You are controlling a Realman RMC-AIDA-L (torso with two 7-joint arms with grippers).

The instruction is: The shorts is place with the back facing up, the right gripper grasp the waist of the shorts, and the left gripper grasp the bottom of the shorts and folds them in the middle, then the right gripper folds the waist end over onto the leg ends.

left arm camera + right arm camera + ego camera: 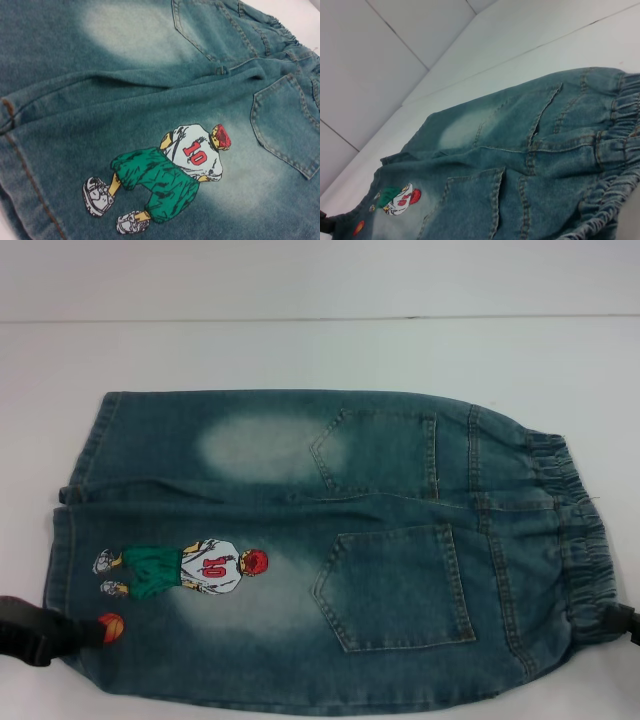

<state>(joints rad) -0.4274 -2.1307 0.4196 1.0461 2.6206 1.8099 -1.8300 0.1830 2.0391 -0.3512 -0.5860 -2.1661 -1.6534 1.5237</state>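
Head view: one shorts (300,550), two back pockets, long axis sideways, waist right; left gripper (40,632) and right gripper (622,620) at the edges, jaw state unreadable

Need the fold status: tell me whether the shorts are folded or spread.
Spread: the shorts lie flat, both back pockets and both legs showing side by side.

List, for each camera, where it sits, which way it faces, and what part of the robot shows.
Head view: looks forward and down on the shorts spread on the white table; left end effector at the leg hems, right end effector at the waist.
Left wrist view: sits by the hems, looks along the shorts toward the waist; no robot part shows.
Right wrist view: sits by the waist, looks toward the hems; the left end effector barely shows at the far hem.
Shared: all show the basketball player print and back pockets.
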